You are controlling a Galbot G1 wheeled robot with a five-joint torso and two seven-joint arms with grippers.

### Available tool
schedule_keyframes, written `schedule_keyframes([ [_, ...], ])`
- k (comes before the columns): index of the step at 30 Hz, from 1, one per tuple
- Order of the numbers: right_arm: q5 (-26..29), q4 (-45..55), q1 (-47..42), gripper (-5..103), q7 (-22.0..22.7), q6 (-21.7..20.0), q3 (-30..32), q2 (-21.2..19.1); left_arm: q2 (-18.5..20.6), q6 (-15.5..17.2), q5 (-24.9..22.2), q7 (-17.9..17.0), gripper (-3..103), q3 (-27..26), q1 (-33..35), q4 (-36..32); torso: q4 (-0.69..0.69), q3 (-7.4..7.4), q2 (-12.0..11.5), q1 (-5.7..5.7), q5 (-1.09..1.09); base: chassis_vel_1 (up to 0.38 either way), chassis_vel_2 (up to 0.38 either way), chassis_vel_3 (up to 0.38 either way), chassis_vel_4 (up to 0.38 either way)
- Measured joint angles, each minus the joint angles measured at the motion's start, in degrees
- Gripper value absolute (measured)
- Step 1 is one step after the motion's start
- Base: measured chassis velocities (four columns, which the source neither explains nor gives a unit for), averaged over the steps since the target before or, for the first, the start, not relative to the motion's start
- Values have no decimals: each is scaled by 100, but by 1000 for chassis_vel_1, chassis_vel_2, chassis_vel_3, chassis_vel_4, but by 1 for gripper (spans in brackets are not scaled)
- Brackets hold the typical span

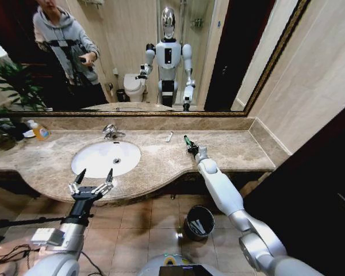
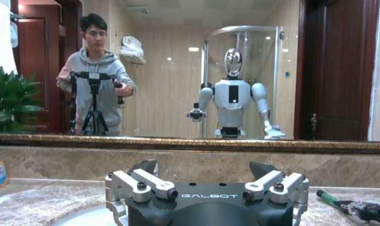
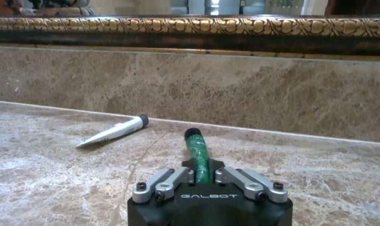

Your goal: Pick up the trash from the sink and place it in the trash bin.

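Right wrist view: right gripper (image 3: 199, 173) clamps green tube (image 3: 196, 150) (over counter).

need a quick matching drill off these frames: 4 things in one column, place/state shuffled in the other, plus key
1. right gripper
2. left gripper
3. white tube
4. bin

A. on the floor below the counter
B. open, at the counter's front edge by the sink
C. lying on the counter near the backsplash
D. shut on a green tube

Pairs: 1-D, 2-B, 3-C, 4-A
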Motion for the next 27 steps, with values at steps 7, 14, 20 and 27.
schedule_keyframes([
  [7, 81, 115, -17, 1, 6, -39, -5, -76, 0, 0, 0, 0, 100, 0, 0, 0, 0, 1, 0, 0, 0, 0, 0, 0, 0],
  [14, 249, 951, -342, 0, 80, -70, 67, -481, 0, 0, 0, 0, 100, 0, 0, 0, 1, 0, 0, 0, 1, 0, 0, 0, 0],
  [20, 342, 2053, -1121, 0, 104, -5, 265, -1012, 1, 0, 0, 2, 100, 0, 0, 0, 1, 0, 0, 0, 0, 0, 0, 0, 0],
  [27, 601, 3583, -2628, 0, 193, 40, 570, -1387, 0, 0, 0, 0, 100, 0, 0, 0, -1, 0, 0, 0, 2, 0, 0, 0, 0],
])
